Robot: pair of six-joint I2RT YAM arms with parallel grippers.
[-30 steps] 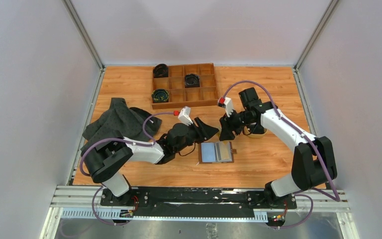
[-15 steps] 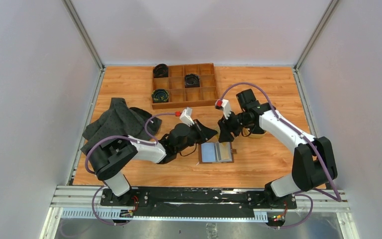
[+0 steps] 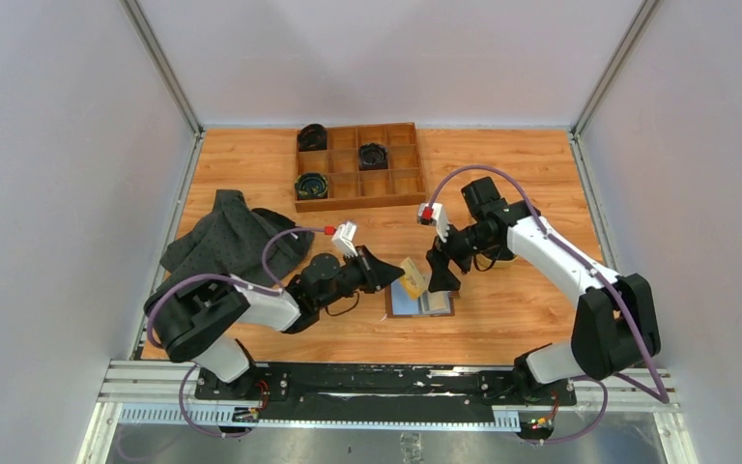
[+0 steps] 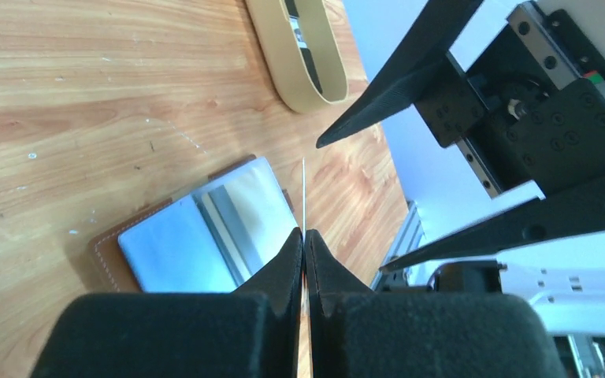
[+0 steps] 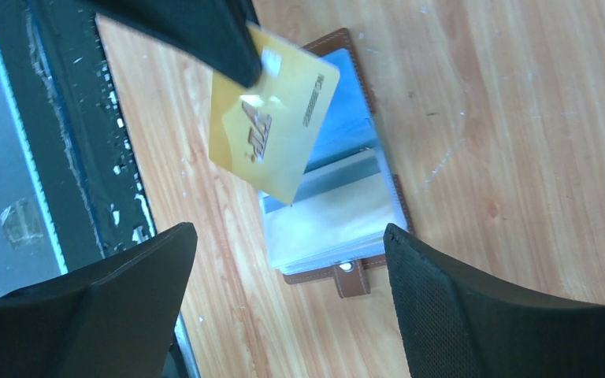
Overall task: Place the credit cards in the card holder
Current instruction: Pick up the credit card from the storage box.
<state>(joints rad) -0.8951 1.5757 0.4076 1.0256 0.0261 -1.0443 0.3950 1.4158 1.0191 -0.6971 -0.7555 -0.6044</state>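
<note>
The wooden table (image 3: 502, 174) carried everything. A dark crumpled cloth (image 3: 227, 237) lay at its left side. At the far centre sat a brown compartment tray (image 3: 386, 201) with 3 dark coils (image 3: 374, 155) in separate compartments.

The left pincer (image 3: 396, 274) reached in from the left at the near centre, its 2 fingers clenched on 1 corner of the yellow-gold card (image 5: 276, 130). It held the card tilted in the air above the left half of the card holder, clear of the sleeves. The right pincer (image 3: 442, 274) hung just right of the card, released and spread wide, with nothing between its fingers.

The card holder (image 3: 423, 302) lay open and flat on the table below both pincers, pale blue sleeves facing up and its brown snap tab at the right edge. A tan oval dish (image 4: 272, 39) sat further right, apart from the holder; it seemed to hold something dark and pale, but the view was too narrow to tell what.
</note>
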